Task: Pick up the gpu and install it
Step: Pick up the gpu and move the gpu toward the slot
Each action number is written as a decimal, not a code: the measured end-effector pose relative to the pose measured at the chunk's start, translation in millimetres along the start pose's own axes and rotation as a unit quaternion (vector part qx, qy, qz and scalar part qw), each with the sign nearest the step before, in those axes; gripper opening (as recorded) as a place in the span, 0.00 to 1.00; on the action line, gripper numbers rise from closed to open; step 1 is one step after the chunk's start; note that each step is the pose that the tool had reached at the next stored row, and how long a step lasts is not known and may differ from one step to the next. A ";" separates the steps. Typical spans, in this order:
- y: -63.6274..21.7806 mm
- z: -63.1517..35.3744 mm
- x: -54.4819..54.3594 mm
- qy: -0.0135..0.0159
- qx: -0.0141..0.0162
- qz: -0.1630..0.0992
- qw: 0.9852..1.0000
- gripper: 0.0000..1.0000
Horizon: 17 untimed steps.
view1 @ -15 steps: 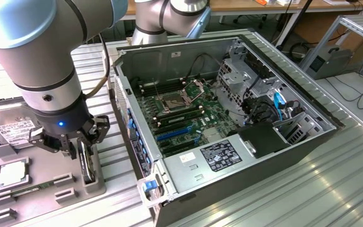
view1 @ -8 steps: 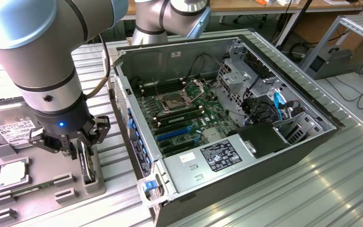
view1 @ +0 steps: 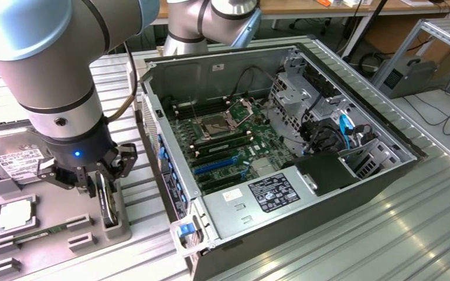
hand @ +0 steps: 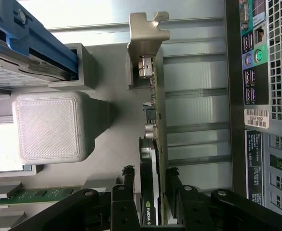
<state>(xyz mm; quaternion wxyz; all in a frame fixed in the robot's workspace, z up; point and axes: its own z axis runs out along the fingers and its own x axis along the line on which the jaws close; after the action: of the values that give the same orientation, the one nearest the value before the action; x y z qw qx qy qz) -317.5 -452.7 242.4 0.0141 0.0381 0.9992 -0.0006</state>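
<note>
The gpu [view1: 109,212] is a thin black card standing on edge in a slot of the grey holder [view1: 122,231], at the exterior view's left beside the open computer case [view1: 381,170]. My gripper [view1: 100,182] comes down on it from above, one finger beside each face. In the wrist view the gpu [hand: 153,144] runs away from the gripper [hand: 150,179] to its silver end bracket [hand: 148,43]. The black fingers [hand: 128,180] stand open on both sides of the card. The card's lower edge still sits in the holder.
The case's motherboard has blue expansion slots [view1: 213,167] near its middle. On the grey holder lie a silver hard drive [view1: 14,158], a square chip [view1: 14,213] and a green memory stick [view1: 41,234]. The case's rear ports [hand: 256,57] stand close beside the card.
</note>
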 end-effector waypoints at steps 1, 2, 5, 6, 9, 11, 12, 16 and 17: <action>0.0 0.0 0.1 0.000 0.000 0.000 1.000 0.40; 0.0 0.0 0.1 0.000 0.000 0.000 1.000 0.40; 0.0 0.0 0.0 0.000 0.000 -0.007 1.000 0.27; 0.0 0.0 -0.1 0.000 0.000 -0.016 1.000 0.27; 0.0 0.0 -0.1 0.000 -0.001 -0.020 1.000 0.27; 0.0 0.0 -0.1 0.000 -0.001 -0.020 1.000 0.27; 0.0 0.0 -0.1 0.000 -0.001 -0.020 1.000 0.27; 0.0 0.0 -0.1 0.000 -0.001 -0.020 1.000 0.27; 0.0 0.0 -0.1 0.000 -0.001 -0.020 1.000 0.27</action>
<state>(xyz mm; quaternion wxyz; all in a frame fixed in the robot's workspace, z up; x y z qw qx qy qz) -317.4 -452.7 242.4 0.0141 0.0180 0.9997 -0.0003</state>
